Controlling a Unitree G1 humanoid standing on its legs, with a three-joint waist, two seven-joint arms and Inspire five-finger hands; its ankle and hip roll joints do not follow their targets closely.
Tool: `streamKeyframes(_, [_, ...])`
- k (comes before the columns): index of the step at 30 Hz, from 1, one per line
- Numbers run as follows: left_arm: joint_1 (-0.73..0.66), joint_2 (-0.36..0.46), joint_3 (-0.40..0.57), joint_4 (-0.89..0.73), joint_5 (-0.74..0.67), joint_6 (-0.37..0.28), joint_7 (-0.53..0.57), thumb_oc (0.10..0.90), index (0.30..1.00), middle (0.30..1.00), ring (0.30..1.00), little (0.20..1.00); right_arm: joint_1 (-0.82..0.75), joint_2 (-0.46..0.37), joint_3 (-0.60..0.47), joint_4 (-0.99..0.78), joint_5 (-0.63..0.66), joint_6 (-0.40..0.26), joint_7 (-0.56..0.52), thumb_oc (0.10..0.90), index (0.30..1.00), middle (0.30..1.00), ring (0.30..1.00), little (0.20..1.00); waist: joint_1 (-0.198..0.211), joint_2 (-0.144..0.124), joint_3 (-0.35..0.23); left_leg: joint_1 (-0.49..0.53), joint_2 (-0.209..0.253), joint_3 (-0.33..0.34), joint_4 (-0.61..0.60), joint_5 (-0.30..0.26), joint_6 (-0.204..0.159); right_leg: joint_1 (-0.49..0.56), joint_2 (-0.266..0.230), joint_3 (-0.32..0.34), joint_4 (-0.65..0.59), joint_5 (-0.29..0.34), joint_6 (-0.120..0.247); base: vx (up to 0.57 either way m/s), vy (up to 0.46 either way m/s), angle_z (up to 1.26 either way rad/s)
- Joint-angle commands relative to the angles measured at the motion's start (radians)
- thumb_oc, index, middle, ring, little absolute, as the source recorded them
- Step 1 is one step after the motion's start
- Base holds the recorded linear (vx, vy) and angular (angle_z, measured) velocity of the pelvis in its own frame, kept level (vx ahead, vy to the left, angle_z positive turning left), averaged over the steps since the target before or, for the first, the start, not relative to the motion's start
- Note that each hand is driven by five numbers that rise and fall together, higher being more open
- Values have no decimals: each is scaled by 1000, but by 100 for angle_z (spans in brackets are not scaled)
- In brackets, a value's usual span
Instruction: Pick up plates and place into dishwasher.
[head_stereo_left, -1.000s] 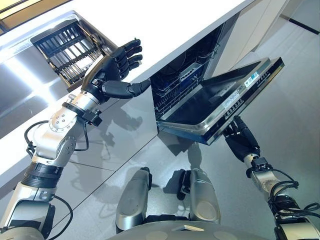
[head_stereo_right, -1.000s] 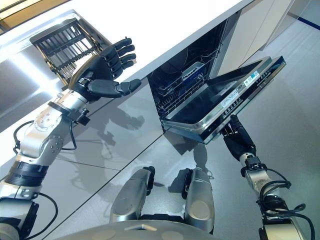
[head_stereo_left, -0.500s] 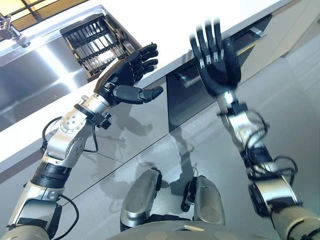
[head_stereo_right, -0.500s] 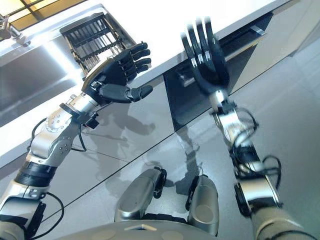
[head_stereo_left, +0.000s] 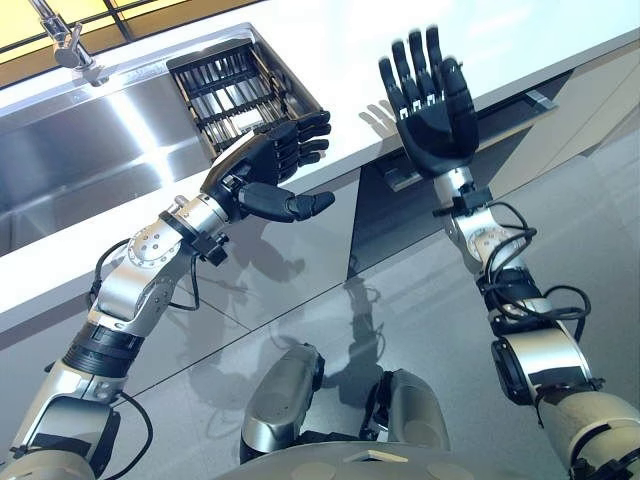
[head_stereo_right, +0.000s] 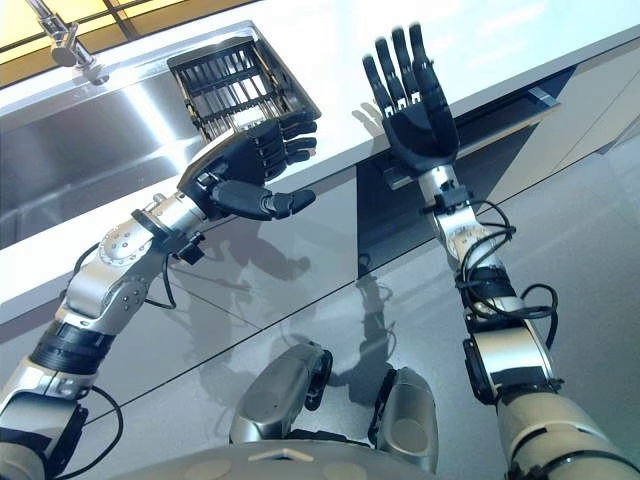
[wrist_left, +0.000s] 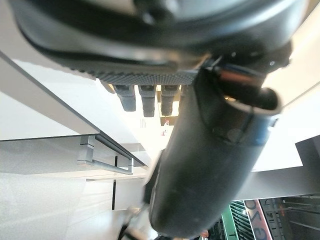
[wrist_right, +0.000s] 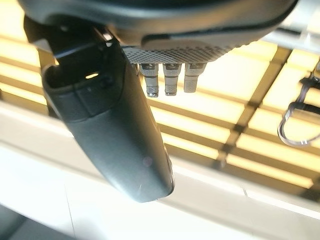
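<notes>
The dishwasher's dark door (head_stereo_left: 420, 210) stands up under the white counter (head_stereo_left: 340, 60), with a narrow gap at its top edge. My right hand (head_stereo_left: 435, 110) is raised above that door, in front of the counter edge, fingers straight and spread, holding nothing. My left hand (head_stereo_left: 262, 165) hovers at the counter edge just in front of a black dish rack (head_stereo_left: 240, 85), fingers relaxed, thumb out, nothing in it. The rack's slots look bare. In the wrist views the left hand (wrist_left: 210, 165) and the right hand (wrist_right: 115, 135) each show straight fingers.
A steel sink (head_stereo_left: 90, 150) with a tap (head_stereo_left: 65, 45) lies left of the rack. Grey cabinet fronts (head_stereo_left: 280, 260) run under the counter. A pale cabinet (head_stereo_left: 600, 100) stands right of the dishwasher. Glossy grey floor (head_stereo_left: 420, 320) lies below.
The dishwasher door has gone from hanging open to upright. My right hand has risen from under the door to above the counter edge. The camera has shifted toward the sink.
</notes>
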Motion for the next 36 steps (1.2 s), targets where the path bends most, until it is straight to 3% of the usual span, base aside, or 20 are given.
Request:
streamKeyframes(1, [27,-8,63,-19,-35,-118,-11,800,900,900,900,900,-9,10,-58,-51,30,-25,186,800,900,900,900,900,-23,-32,-124,42,9,21,-5,-86,39,82,40,25,-121,146,11,0,0,0])
streamKeyframes(5, [32,-16,73,-8,-36,-137,-23,800,900,900,900,900,75,54,-48,-119,59,-31,281,800,900,900,900,900,-41,-38,-147,77,19,28,-98,-46,35,110,55,31,-212,177,19,-33,-5,-6])
streamKeyframes(11, [80,-72,107,16,-12,-177,-53,800,900,900,900,900,285,115,-62,-292,80,-20,360,800,900,900,900,900,-91,-40,-212,184,51,52,-360,81,16,181,90,56,-463,269,46,-35,2,-16])
streamKeyframes(14, [112,-97,128,14,-14,-193,-67,800,900,900,900,900,399,125,-74,-331,91,26,381,800,900,900,900,900,-119,-41,-250,220,58,67,-466,140,8,206,109,71,-575,321,59,-51,8,-15])
streamKeyframes(17, [144,-120,145,-11,-77,-210,-180,800,900,900,900,900,511,148,-83,-330,53,74,373,800,900,900,900,900,-148,-41,-284,250,75,88,-582,205,1,221,120,85,-681,388,73,-65,14,-20])
streamKeyframes(18, [146,-129,146,-22,-111,-197,-214,800,900,900,900,900,534,157,-84,-316,43,86,378,800,900,900,900,900,-156,-40,-291,256,78,92,-607,215,-2,223,122,90,-701,400,77,-16,8,-18])
streamKeyframes(20, [148,-175,134,-53,-245,-107,-331,800,900,900,900,900,586,187,-87,-270,15,119,338,800,900,900,900,900,-179,-35,-308,281,87,105,-678,242,-7,235,127,103,-757,431,85,-14,11,-22])
streamKeyframes(24, [131,-271,71,-92,-407,8,-388,800,900,900,900,900,627,232,-59,-185,-26,114,290,800,900,900,900,900,-205,-28,-321,310,93,124,-753,266,-11,247,135,116,-816,461,91,0,2,-17])
streamKeyframes(26, [109,-333,15,-87,-456,29,-404,800,900,900,900,900,626,246,-48,-138,10,98,237,800,900,900,900,900,-223,-28,-328,317,94,133,-763,262,-14,248,138,130,-839,475,94,18,-2,-23])
streamKeyframes(28, [108,-410,-39,-58,-496,63,-430,800,900,900,900,900,616,258,-65,-55,52,64,89,800,900,900,900,900,-243,-25,-338,326,96,156,-767,250,-13,246,141,151,-851,481,94,34,23,-15])
streamKeyframes(29, [108,-413,-44,-56,-499,63,-429,800,900,900,900,900,615,258,-66,-48,50,62,86,800,900,900,900,900,-243,-24,-338,327,96,158,-767,249,-13,246,141,153,-850,481,94,57,33,-28])
streamKeyframes(30, [107,-441,-87,-27,-579,130,-429,800,900,900,900,900,610,264,-68,26,49,21,-30,800,900,900,900,900,-249,-22,-342,330,96,165,-766,244,-8,244,143,159,-844,479,93,44,18,-22])
streamKeyframes(33, [118,-474,-129,43,-630,205,-452,800,900,900,900,900,603,261,-122,207,2,24,-113,800,900,900,900,900,-257,-17,-346,339,94,175,-766,233,-4,242,148,170,-835,475,89,104,23,-13])
streamKeyframes(34, [129,-499,-158,95,-625,253,-455,800,900,900,900,900,602,258,-146,287,-16,10,-214,800,900,900,900,900,-262,-13,-348,348,93,176,-765,218,0,249,151,178,-833,466,88,141,34,-7])
streamKeyframes(36, [144,-516,-196,211,-629,250,-454,800,900,900,900,900,600,248,-174,410,-96,5,-240,800,900,900,900,900,-267,-7,-346,354,93,179,-764,212,4,247,155,187,-826,463,85,99,31,-5])
